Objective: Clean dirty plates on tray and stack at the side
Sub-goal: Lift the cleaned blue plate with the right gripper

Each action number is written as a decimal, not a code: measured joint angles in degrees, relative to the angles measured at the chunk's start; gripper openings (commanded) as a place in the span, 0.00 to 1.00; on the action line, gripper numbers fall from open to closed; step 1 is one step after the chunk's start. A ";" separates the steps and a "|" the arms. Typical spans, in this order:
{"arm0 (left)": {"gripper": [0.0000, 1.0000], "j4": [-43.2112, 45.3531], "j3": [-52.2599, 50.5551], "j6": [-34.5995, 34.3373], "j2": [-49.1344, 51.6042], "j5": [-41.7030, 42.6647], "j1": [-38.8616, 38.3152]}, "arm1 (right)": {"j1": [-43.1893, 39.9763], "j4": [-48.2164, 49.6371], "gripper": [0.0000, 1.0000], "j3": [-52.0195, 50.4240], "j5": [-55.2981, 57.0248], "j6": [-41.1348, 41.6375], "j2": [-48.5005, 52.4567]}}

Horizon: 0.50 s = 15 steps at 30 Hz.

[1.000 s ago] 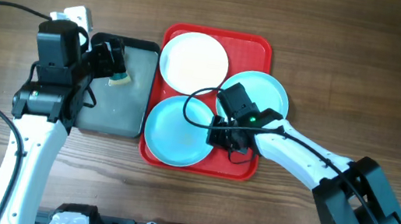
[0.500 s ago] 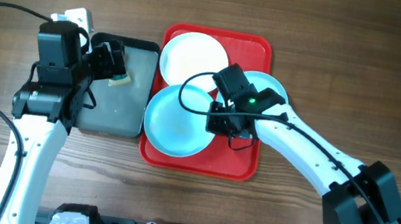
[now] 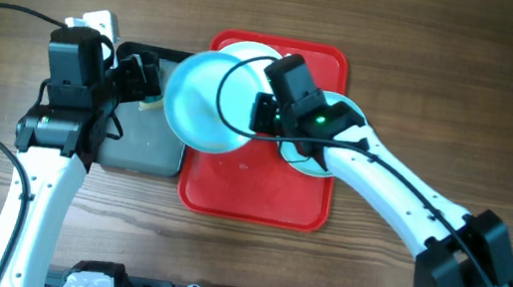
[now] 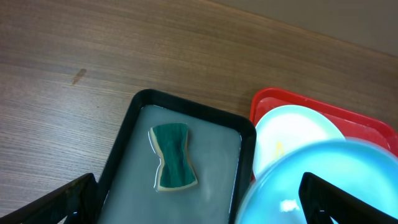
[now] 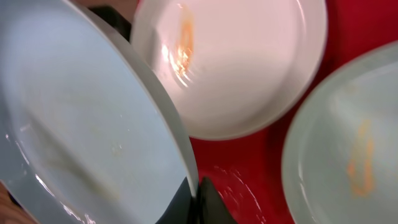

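My right gripper (image 3: 263,114) is shut on the rim of a pale aqua plate (image 3: 204,99) and holds it lifted and tilted over the left side of the red tray (image 3: 261,184); in the right wrist view the jaws (image 5: 198,198) pinch the plate's edge (image 5: 74,124). The white plate (image 5: 236,62), with an orange smear, lies on the tray's far part. The second aqua plate (image 5: 348,149), also smeared, lies on the tray's right side (image 3: 342,110). My left gripper (image 4: 199,211) is open above the dark grey tray (image 4: 124,124), over a green sponge (image 4: 173,155).
The dark grey tray (image 3: 140,152) holds shallow water and the sponge (image 3: 151,101). A white object (image 3: 98,19) lies at the back left, behind the left arm. Bare wood table (image 3: 448,70) surrounds both trays.
The right gripper has lifted the aqua plate off the tray's front left and carried it up and leftward, tilting it toward the grey tray. The left arm has not moved.
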 measured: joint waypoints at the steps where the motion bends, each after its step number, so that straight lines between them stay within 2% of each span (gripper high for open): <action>1: 1.00 0.00 0.00 0.00 0.00 0.00 0.00 | 0.63 1.53 0.04 0.04 0.61 -0.20 0.37; 9: 1.00 -0.11 0.00 0.02 0.00 0.00 0.00 | 7.80 15.19 0.05 0.09 9.03 -4.31 5.16; 15: 1.00 -0.09 0.00 0.00 0.00 0.00 0.00 | 11.06 25.27 0.05 0.11 17.00 -13.90 6.25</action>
